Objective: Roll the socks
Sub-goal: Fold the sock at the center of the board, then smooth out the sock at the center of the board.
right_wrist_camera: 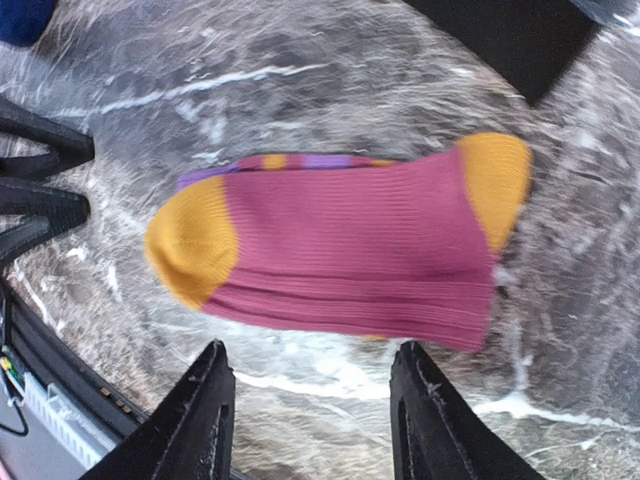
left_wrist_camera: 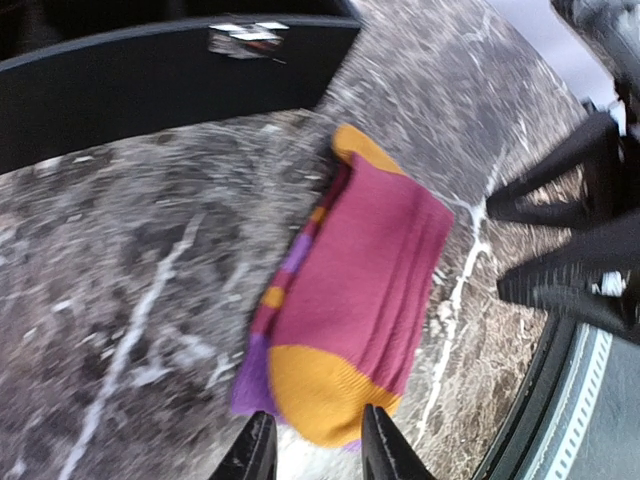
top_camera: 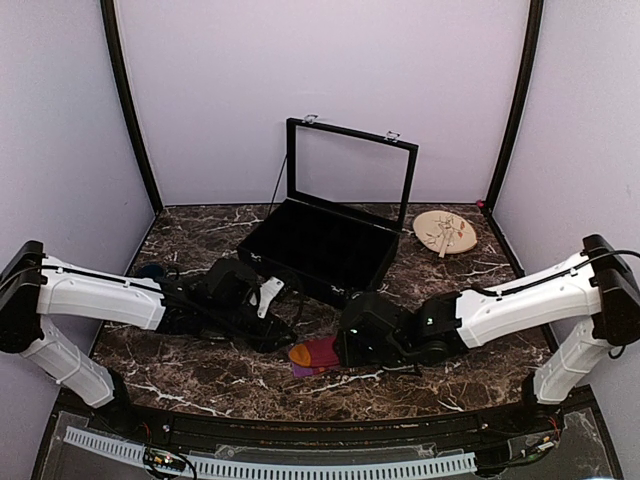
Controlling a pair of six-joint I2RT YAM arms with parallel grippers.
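Sock position: the striped magenta, orange and purple fabric sock point(right_wrist_camera: 350, 245) lies flat on the dark brown marble-pattern desk point(top_camera: 200, 380). It sits near the middle, on the near side of the open black case with a glass lid point(top_camera: 320, 245). The two arms meet over it, left arm from the left and right arm from the right.

The sock has a ribbed magenta body with an orange patch at each end. A band of purple and orange stripes shows along one long edge. I cannot make out a second sock in any view.

Left gripper point(left_wrist_camera: 318, 418): the jaws stand a little apart, one finger at either side of one orange end. The fabric there lies smooth, not bunched or lifted. I read it as open, not pinching.

Right gripper point(right_wrist_camera: 312, 352): the jaws are wide apart and low over the desk beside one long edge of the sock. Nothing sits between the fingers, only bare marble.

Each wrist view shows the other gripper's black fingers at its edge, close to the sock.

Other items: a round pale wooden disc point(top_camera: 445, 232) lies far right on the desk, well apart from the sock. A dark blue object point(right_wrist_camera: 22, 18) is cut off at the corner of the right wrist view.
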